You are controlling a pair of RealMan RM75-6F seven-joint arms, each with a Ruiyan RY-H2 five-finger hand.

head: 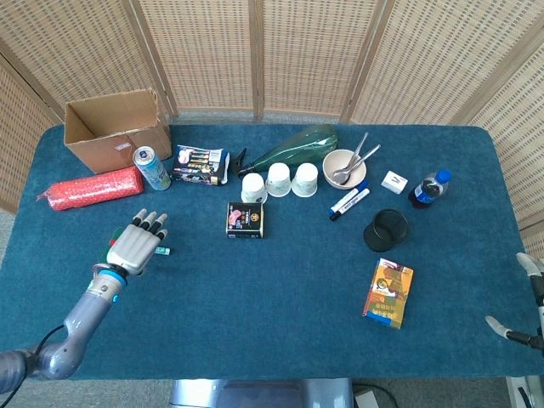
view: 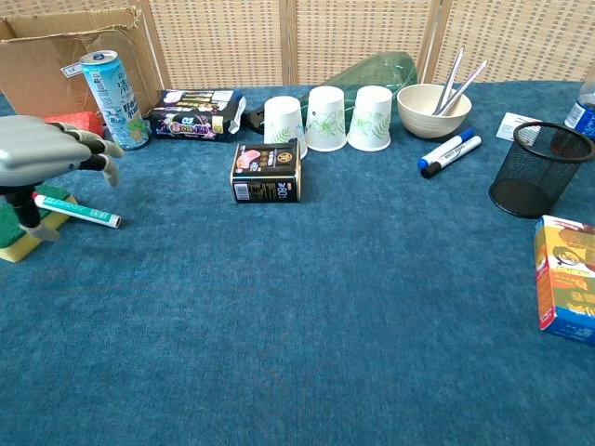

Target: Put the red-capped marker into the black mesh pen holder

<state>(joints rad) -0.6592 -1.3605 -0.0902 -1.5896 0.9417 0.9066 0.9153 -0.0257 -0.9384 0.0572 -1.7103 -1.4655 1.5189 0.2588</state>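
Observation:
The red-capped marker (view: 80, 213) lies across a green and yellow sponge (view: 16, 239) at the table's left side. In the head view only its green tip (head: 167, 251) and a bit of its red cap show past my left hand (head: 136, 246). That hand (view: 48, 152) hovers just over the marker with fingers spread and the thumb hanging down beside it, holding nothing. The black mesh pen holder (head: 386, 229) (view: 539, 169) stands upright and empty at the right. My right hand (head: 535, 289) sits at the table's right edge, mostly out of frame, fingers apart and empty.
A small black box (head: 245, 218), three upturned paper cups (head: 279, 179) and a bowl with utensils (head: 344, 167) stand between marker and holder. A blue-capped and a black-capped marker lie beside the holder. A colourful carton (head: 388, 292) lies in front of it. A can (view: 113, 86) and red roll (head: 89, 187) are behind my left hand.

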